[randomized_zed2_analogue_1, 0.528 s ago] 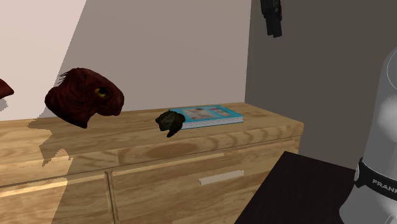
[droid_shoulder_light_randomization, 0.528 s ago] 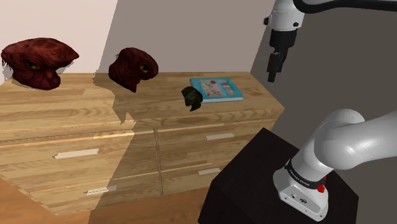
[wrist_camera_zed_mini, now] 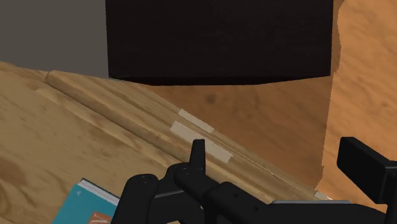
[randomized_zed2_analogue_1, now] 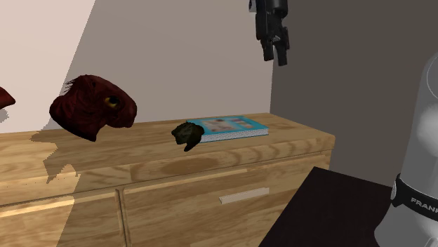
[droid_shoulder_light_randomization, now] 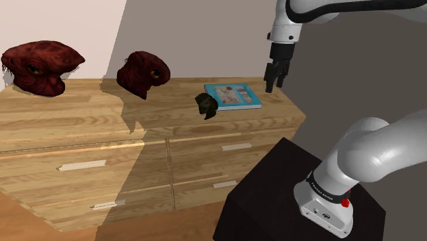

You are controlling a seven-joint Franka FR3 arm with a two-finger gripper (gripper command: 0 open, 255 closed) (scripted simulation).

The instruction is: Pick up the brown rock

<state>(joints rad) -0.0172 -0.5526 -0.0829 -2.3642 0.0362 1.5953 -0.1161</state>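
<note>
Overhead, arm (droid_shoulder_light_randomization: 309, 9) reaching over dresser (droid_shoulder_light_randomization: 75, 120), gripper (droid_shoulder_light_randomization: 274, 85) pointing down, released, empty; dark rock (droid_shoulder_light_randomization: 206, 104) beside book (droid_shoulder_light_randomization: 235, 96).

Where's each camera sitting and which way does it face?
Shoulder view: beside the stand, looking down over the dresser; arm and pincer show.
Second exterior view: lower, facing the dresser front; pincer up top, arm at right.
Wrist view: on the hand, facing dresser edge and stand; open fingers show.
Exterior views share rock and book.
</note>
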